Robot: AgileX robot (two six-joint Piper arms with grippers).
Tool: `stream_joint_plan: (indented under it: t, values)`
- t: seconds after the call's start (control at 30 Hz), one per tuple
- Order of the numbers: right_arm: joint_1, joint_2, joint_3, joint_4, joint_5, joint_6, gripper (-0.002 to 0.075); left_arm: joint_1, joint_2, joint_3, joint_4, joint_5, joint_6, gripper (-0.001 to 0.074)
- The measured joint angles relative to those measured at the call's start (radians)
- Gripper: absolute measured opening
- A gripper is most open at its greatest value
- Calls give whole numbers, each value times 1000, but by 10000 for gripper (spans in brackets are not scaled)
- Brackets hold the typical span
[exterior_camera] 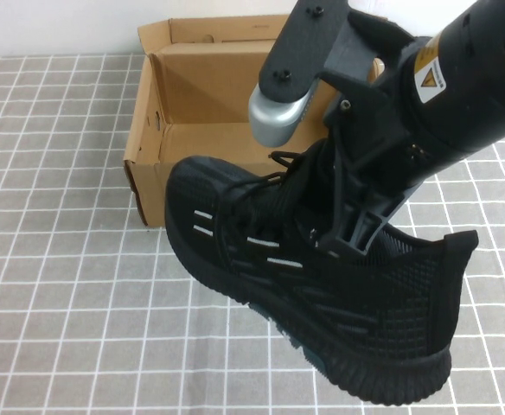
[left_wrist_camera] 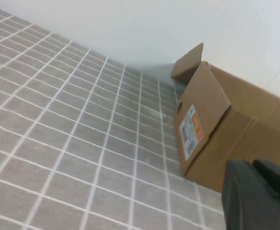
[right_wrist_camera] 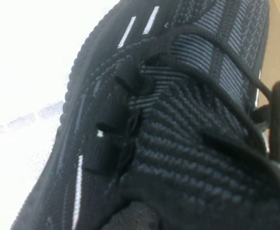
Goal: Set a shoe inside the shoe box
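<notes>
Black knit fills the near view: the shoe [exterior_camera: 322,294] hangs clenched at its collar in the right pincer [exterior_camera: 343,229], toe pointing toward the open shoe box [exterior_camera: 209,104] just beyond. Left pincer [left_wrist_camera: 260,194] idles beside the box, shut and empty.

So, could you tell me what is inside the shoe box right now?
The shoe box shows bare cardboard inside; the right gripper, lifting the shoe, hides its right part. Left gripper hangs beside it.

Lab-style test bench: grey grid-pattern tablecloth [exterior_camera: 62,259], bare white wall [left_wrist_camera: 178,24] behind.
</notes>
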Motion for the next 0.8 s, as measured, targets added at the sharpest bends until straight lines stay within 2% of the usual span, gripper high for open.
stream_joint_plan:
  t: [0.2,0.3,0.47,0.8]
  values:
    - [0,0,0,6,-7,0,13,0,0,0,-92,-19,-21,-1]
    - [0,2,0,8,-20,5,13,0,0,-45,-98,42,15,-1]
    - [0,20,-2,10,-29,30,13,0,81,-231,-98,197,96,-1]
    - [0,90,-118,2,13,133,13,0,504,-617,-102,580,334,-1]
